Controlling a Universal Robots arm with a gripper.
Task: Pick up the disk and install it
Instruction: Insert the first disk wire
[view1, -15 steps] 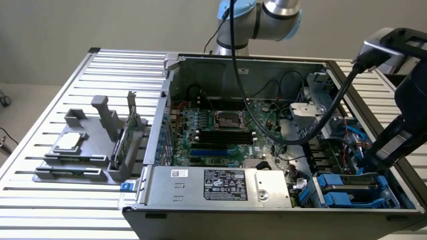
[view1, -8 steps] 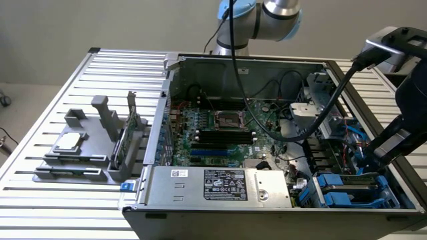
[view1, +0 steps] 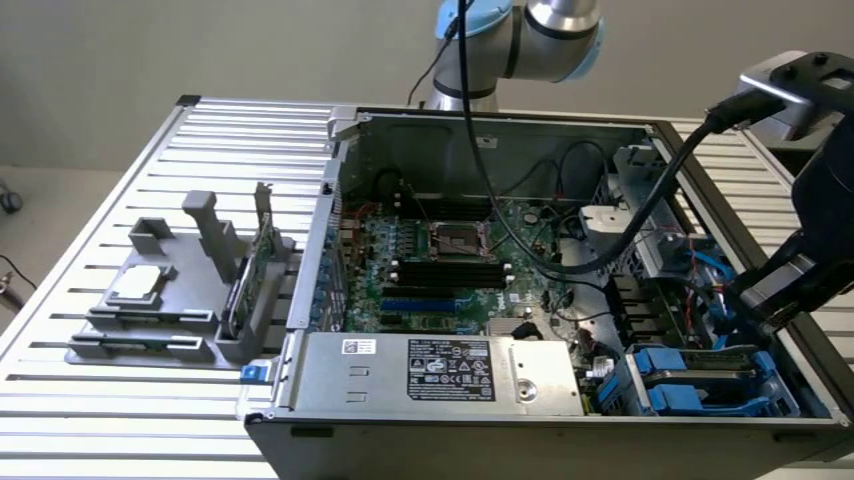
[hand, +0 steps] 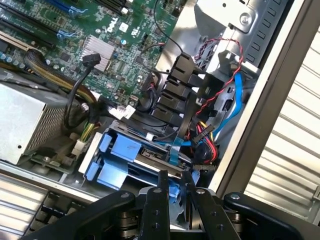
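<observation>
The disk (hand: 131, 156) lies flat in the drive bay at the open computer case's front corner, on the exterior view's right, a grey metal slab framed by blue plastic rails (view1: 683, 392). My gripper (hand: 175, 177) sits right over its edge. Its two dark fingers (hand: 162, 186) stand close together with a blue part of the carrier showing below, between them. In the exterior view the gripper (view1: 750, 315) hovers above the case's right edge, its fingertips in front of the case wall.
Black connectors and red, blue and yellow cables (hand: 207, 125) crowd the space beside the bay. The grey power-supply box (view1: 441, 368) fills the case's front. The motherboard (view1: 447, 265) lies behind it. A grey fixture with a small silver chip (view1: 144, 285) stands outside the case.
</observation>
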